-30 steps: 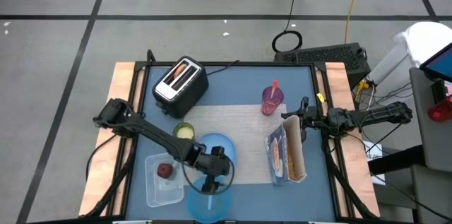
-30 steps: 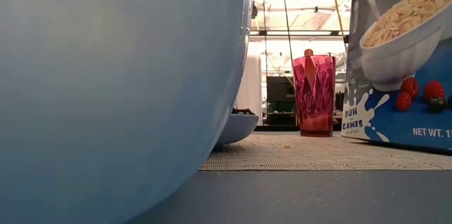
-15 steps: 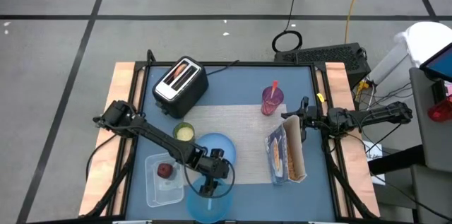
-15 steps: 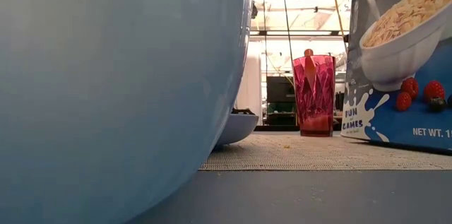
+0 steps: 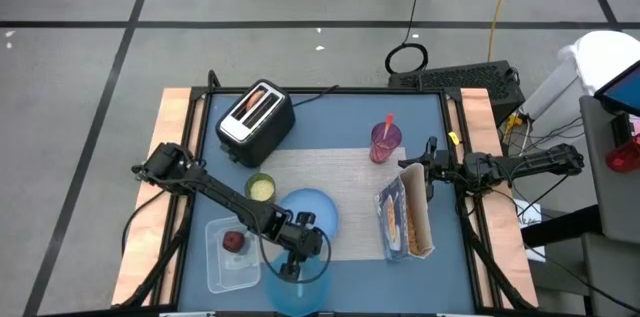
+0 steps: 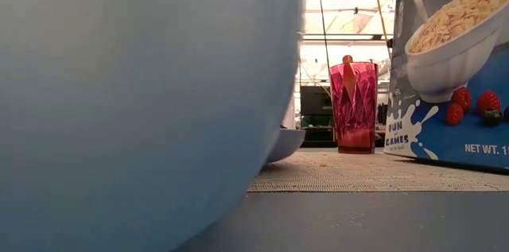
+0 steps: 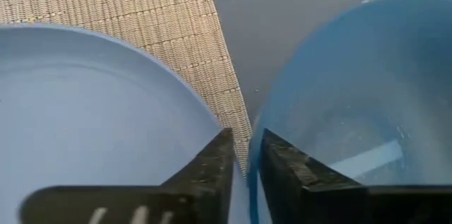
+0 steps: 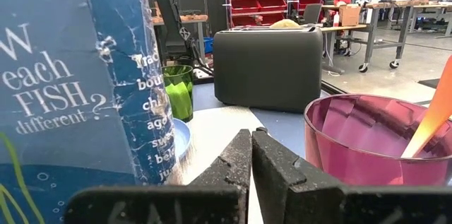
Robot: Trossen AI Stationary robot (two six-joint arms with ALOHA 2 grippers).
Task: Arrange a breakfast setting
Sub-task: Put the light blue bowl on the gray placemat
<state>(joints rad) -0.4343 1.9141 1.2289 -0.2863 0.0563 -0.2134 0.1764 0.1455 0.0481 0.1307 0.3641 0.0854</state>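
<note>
mat (image 5: 330, 172) mid-bench (image 5: 330, 117) | plate (image 5: 318, 207) on mat's front-left | bowl (image 5: 298, 292) just before plate | cup (image 5: 385, 142) at mat's rear-right | cereal box (image 5: 405, 219) right of plate | toaster (image 5: 255, 114) rear-left

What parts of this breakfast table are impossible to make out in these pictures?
- Low view: the bowl fills the picture's left and hides most of the plate.
- High view: the left gripper covers part of the bowl's rim.
- Right wrist view: the cereal box is cut off by the edge.
</note>
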